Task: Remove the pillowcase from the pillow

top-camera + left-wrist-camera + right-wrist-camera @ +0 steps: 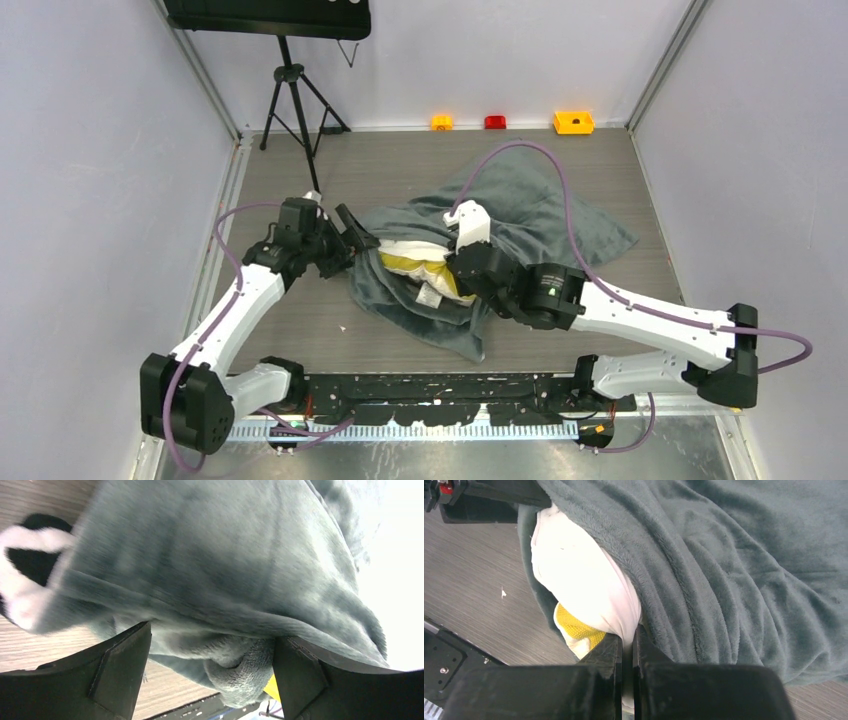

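At the left of the overhead view, the left gripper (357,233) sat against the pillowcase's left edge. Its wrist camera showed the jaws spread wide, and a plump fold of dark grey plush bulged between the two fingers (120,665) without being clamped. The pillowcase (540,205) lay crumpled on the table (400,160) and trailed toward the upper right. The pillow (415,262) poked out of its left-facing mouth near frame centre. Just right of that, the right gripper (626,642) was clenched on the pillow's white cover beside the yellow band (574,627), with only a sliver of cloth nipped between its fingers.

The step in hand looked like anchoring the pillow and peeling the sack off it, and most of the pillow seemed to be inside yet. To do it well, the left jaws would need to close fully on plush alone, without catching the white cover underneath. The arms should then draw apart slowly and low to the table, because the right-hand pinch was thin and could slip under a jerk.

The overhead view gave the layout and how little of the pillow was bared, but neither jaw gap could be read from it. Only the left wrist view showed the open gap, and the black-and-white zebra patch (25,555) at its upper left. Only the right wrist view showed how narrow the bite on the pillow was.
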Available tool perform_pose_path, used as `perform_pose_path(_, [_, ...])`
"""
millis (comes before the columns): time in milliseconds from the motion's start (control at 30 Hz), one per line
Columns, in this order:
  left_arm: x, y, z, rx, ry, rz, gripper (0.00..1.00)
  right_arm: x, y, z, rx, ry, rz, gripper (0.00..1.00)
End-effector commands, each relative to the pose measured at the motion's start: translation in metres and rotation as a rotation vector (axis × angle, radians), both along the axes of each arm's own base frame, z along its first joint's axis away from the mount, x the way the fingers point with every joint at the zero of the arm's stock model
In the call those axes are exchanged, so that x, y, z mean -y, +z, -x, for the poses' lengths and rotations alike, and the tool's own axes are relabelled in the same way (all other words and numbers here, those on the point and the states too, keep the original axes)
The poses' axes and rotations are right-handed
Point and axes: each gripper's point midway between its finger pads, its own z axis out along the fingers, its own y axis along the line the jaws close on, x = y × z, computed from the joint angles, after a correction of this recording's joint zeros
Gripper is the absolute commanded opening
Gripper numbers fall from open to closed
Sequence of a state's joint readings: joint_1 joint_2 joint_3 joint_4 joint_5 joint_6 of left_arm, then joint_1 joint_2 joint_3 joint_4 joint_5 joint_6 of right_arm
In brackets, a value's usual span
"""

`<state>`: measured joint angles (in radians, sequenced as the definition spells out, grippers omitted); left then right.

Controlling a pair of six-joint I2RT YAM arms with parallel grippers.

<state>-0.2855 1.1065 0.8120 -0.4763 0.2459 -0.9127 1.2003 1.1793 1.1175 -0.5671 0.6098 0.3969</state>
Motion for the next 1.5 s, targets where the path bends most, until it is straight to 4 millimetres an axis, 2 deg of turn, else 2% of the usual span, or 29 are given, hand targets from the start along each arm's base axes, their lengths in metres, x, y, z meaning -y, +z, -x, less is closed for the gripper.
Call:
perform_pose_path(0, [-0.036, -0.008, -0.018, 0.058, 0.072, -0.110, 0.87, 0.022, 0.055, -0.011, 0.080, -0.104, -0.192, 0.00])
perform_pose_path(100, [-0.048, -0.028, -0.022, 0.004, 0.070, -0.137, 0.86, 0.034, 0.061, -0.009, 0.080, -0.116, -0.215, 0.00])
perform_pose_path(200, [-0.052, -0.048, -0.021, -0.075, 0.051, -0.154, 0.77, 0.046, 0.068, -0.007, 0.088, -0.128, -0.241, 0.00])
perform_pose_path(333, [-0.054, -0.062, -0.022, -0.109, 0.048, -0.152, 0.53, 0.069, 0.075, -0.007, 0.104, -0.179, -0.252, 0.00])
perform_pose_path(433, [-0.056, -0.064, -0.024, -0.094, 0.065, -0.151, 0.34, 0.089, 0.079, -0.011, 0.109, -0.266, -0.261, 0.00])
perform_pose_path(500, [-0.056, -0.067, -0.024, -0.092, 0.066, -0.151, 0.23, 0.094, 0.080, -0.011, 0.100, -0.281, -0.271, 0.00])
perform_pose_path(600, [-0.056, -0.076, -0.023, -0.109, 0.061, -0.156, 0.19, 0.094, 0.087, -0.009, 0.092, -0.271, -0.304, 0.00])
perform_pose_path(733, [-0.050, -0.090, -0.025, -0.126, 0.041, -0.133, 0.19, 0.076, 0.100, -0.001, 0.078, -0.154, -0.357, 0.00])
perform_pose_path(800, [-0.046, -0.098, -0.026, -0.145, 0.025, -0.115, 0.17, 0.071, 0.113, 0.005, 0.078, -0.109, -0.407, 0.00])
perform_pose_path(900, [-0.038, -0.105, -0.032, -0.166, 0.003, -0.083, 0.13, 0.082, 0.138, 0.010, 0.102, -0.121, -0.472, 0.00])
perform_pose_path(967, [-0.034, -0.103, -0.040, -0.155, 0.008, -0.056, 0.13, 0.090, 0.153, 0.015, 0.120, -0.109, -0.508, 0.00])
perform_pose_path(1033, [-0.029, -0.096, -0.051, -0.121, 0.017, -0.019, 0.14, 0.088, 0.166, 0.024, 0.117, -0.052, -0.547, 0.00])
perform_pose_path(1100, [-0.019, -0.082, -0.066, -0.066, 0.012, 0.027, 0.15, 0.074, 0.170, 0.036, 0.088, 0.051, -0.557, 0.00])
perform_pose_path(1200, [0.002, -0.058, -0.088, 0.019, -0.020, 0.060, 0.19, 0.035, 0.164, 0.063, 0.005, 0.287, -0.563, 0.00])
perform_pose_path(1267, [0.018, -0.042, -0.102, 0.056, -0.058, 0.079, 0.23, 0.008, 0.158, 0.089, -0.066, 0.480, -0.581, 0.00])
perform_pose_path(1333, [0.033, -0.028, -0.115, 0.076, -0.103, 0.118, 0.27, -0.011, 0.154, 0.111, -0.122, 0.632, -0.610, 0.00])
perform_pose_path(1400, [0.044, -0.014, -0.127, 0.094, -0.150, 0.157, 0.31, -0.018, 0.145, 0.117, -0.150, 0.679, -0.616, 0.00])
perform_pose_path(1467, [0.051, -0.003, -0.133, 0.104, -0.189, 0.180, 0.37, -0.024, 0.127, 0.115, -0.187, 0.672, -0.584, 0.00])
